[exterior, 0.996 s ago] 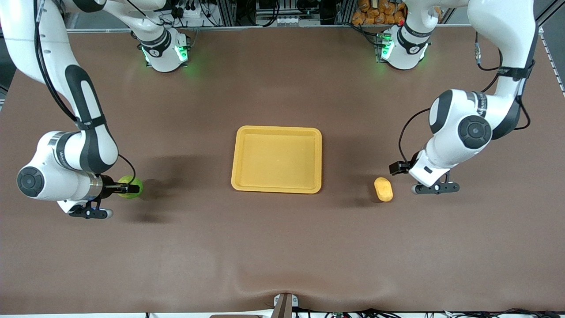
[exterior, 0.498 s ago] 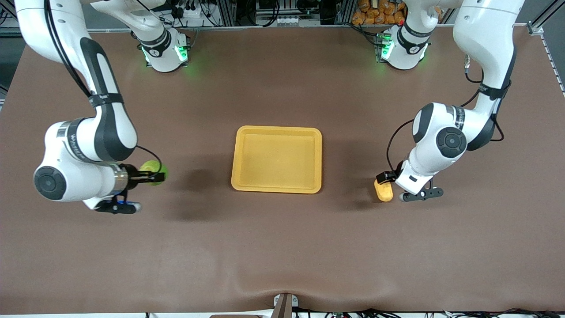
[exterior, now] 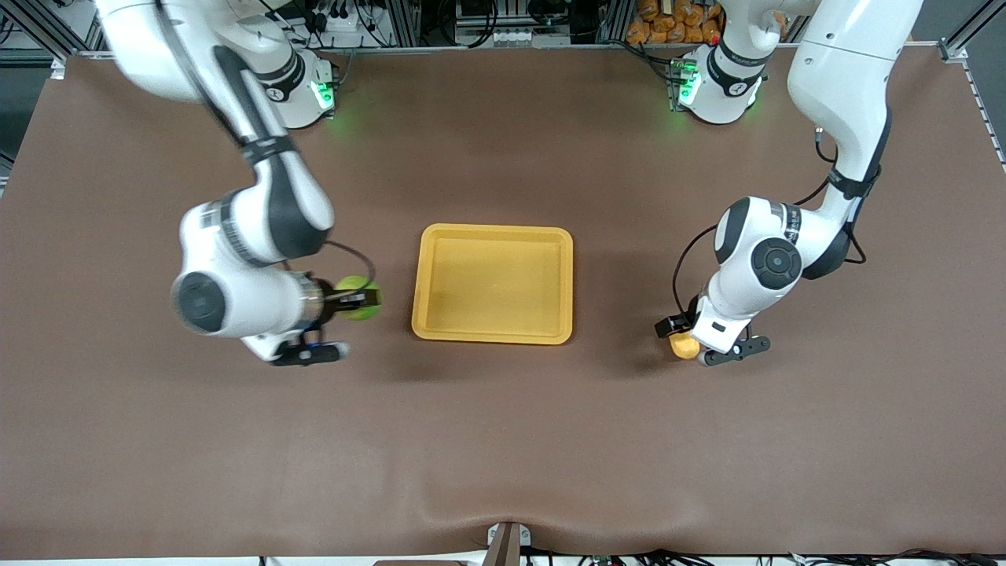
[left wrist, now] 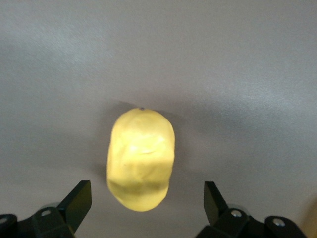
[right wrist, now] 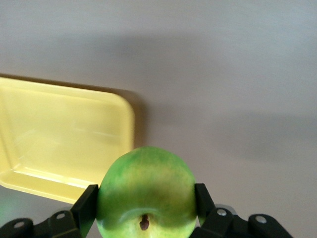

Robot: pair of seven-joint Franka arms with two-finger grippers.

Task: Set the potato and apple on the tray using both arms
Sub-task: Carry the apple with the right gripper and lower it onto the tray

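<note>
Right arm's black two-finger tool (exterior: 363,299) clamped on small round yellow-green apple (exterior: 357,286), airborne over brown tabletop (exterior: 503,440) just beside flat rectangular yellow plastic tray (exterior: 493,332); apple not yet over tray. Tray bare, mid-tabletop. Left arm's black tool (exterior: 682,336) spread wide over small oblong yellow-orange potato (exterior: 684,347), fingers either side, not touching; potato lies on tabletop toward left arm's end, apart from tray.

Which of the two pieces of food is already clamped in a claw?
The apple: the right gripper is shut on it beside the tray. The potato lies on the table between the left gripper's open fingers.
</note>
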